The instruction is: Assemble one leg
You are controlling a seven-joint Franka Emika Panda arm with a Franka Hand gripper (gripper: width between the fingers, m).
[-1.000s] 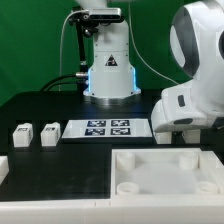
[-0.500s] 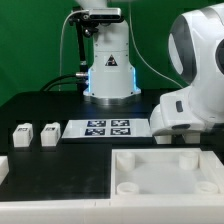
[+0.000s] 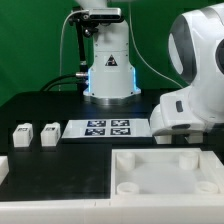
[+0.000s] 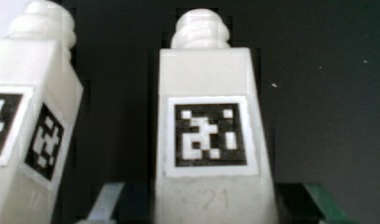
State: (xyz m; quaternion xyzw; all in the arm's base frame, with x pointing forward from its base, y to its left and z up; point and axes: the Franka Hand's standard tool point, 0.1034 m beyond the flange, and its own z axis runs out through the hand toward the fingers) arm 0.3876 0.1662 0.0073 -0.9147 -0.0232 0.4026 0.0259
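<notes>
A: What does the exterior view give?

B: The arm (image 3: 188,95) is bent low behind the tray (image 3: 113,170), its fingers just showing above the rim. Two small posts (image 3: 35,134) lie well away from the hand, past the marker board (image 3: 107,128).

A: And the wrist view?

B: The leg (image 4: 212,120) lies flat, tag facing the camera, its base between the fingers (image 4: 119,200) of the gripper (image 4: 213,205). A neighbouring post (image 4: 27,110) lies just beside it, outside the fingers.

A: Is the hand clenched on it?

B: Yes, most likely. The pads flank the leg's foot very closely.

A: So which step is this?

B: It looks like the pickup of the leg, early in the task. Next, the gripper probably needs a straight lift clear of the neighbouring post, before carrying the leg to a corner hole of the tray.
</notes>
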